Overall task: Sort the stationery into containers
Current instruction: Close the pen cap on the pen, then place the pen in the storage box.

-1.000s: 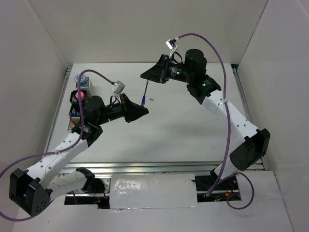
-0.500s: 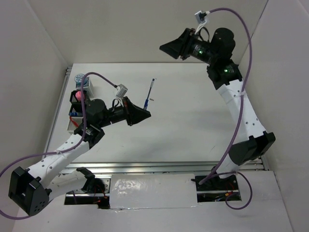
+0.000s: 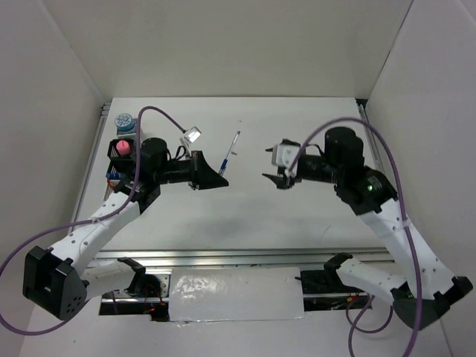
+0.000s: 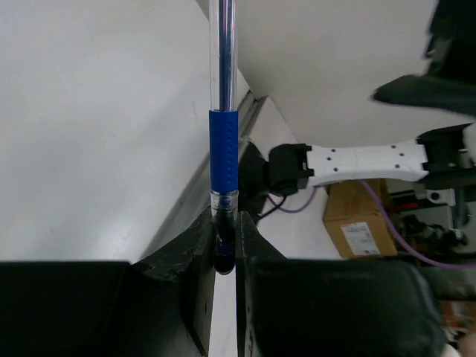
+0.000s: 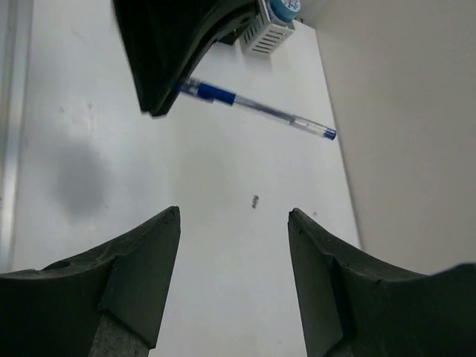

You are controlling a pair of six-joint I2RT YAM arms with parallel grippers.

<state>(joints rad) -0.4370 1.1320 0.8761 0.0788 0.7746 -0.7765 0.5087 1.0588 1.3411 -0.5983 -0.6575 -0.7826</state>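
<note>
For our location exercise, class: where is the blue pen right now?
In the top view the blue pen sits left of centre, clamped at one end by the left gripper, pointing toward the far edge of the table.

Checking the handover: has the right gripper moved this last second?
Yes: the right gripper drew back from the far edge of the table, nearer and rightward.

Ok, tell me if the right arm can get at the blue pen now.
Probably yes. The right gripper is open and faces the blue pen, nothing between them. The left gripper pinches only its end; the shaft sticks out free.
</note>
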